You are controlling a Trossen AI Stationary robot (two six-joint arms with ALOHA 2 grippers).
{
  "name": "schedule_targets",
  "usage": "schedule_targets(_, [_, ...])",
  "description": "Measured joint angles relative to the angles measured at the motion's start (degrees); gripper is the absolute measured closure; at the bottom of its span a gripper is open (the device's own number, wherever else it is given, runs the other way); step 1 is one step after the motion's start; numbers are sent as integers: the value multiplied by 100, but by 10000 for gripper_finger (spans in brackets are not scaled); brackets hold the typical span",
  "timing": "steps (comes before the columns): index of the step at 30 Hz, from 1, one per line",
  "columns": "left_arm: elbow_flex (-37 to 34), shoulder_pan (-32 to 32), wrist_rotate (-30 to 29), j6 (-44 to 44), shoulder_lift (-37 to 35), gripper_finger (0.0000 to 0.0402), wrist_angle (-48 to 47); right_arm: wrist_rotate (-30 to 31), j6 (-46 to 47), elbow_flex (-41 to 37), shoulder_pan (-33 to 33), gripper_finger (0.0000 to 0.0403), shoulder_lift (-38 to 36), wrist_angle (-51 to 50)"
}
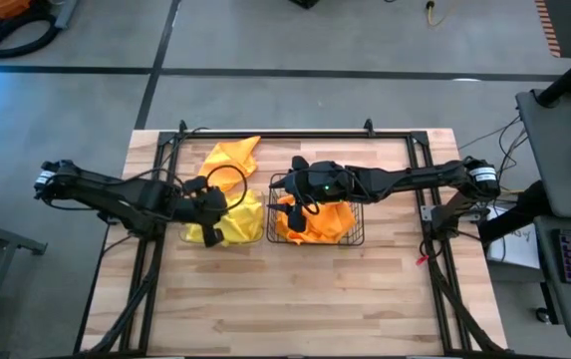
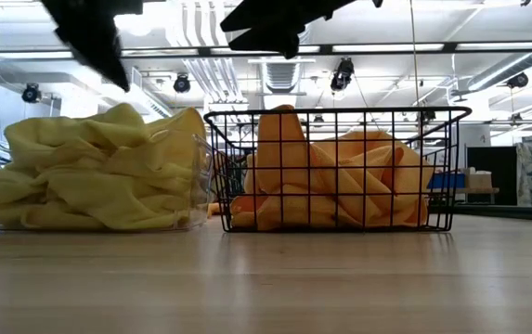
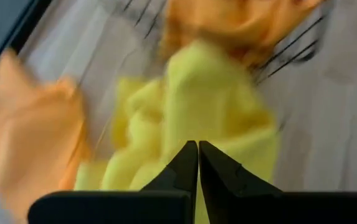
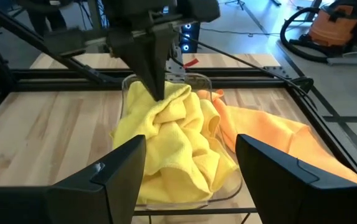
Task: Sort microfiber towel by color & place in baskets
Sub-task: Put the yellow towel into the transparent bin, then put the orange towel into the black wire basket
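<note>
- Nearest to you, the left gripper [image 3: 197, 163] has its fingers pressed together and holds nothing; it hangs just over the yellow towels [image 4: 166, 140], probably to push them down into the clear bin [image 2: 196, 167].
- Your right gripper [image 4: 190, 163] waits over the wire basket [image 2: 340, 116] of orange towels [image 2: 340, 186], fingers spread, nothing between them.
- One orange towel [image 1: 233, 155] lies on the counter [image 1: 295, 299] behind the clear bin; you should sort it next.
- No brand or writing can be read.

- Yellow towels [image 4: 169, 140]: soft, matt cloth.
- Orange towels [image 2: 340, 181]: same matt cloth.
- Black basket [image 2: 340, 116]: thin wire grid.
- Clear basket [image 4: 231, 183]: glossy plastic.
- Table [image 1: 295, 299]: pale wood planks.
</note>
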Motion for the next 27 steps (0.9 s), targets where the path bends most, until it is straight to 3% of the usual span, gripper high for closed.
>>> schedule_targets(5, [-190, -4, 317, 774, 319, 402, 999, 0, 0, -1, 0, 163, 0, -22])
schedule_targets(16, [-687, 133, 277, 696, 1310, 401, 1100, 2, 42, -7, 34, 182, -2, -178])
schedule_targets(21, [-442, 140, 309, 736, 1263, 402, 959, 2, 36, -10, 38, 183, -66, -233])
schedule_targets(27, [337, 139, 85, 739, 925, 402, 107, 7, 15, 6, 35, 184, -315, -689])
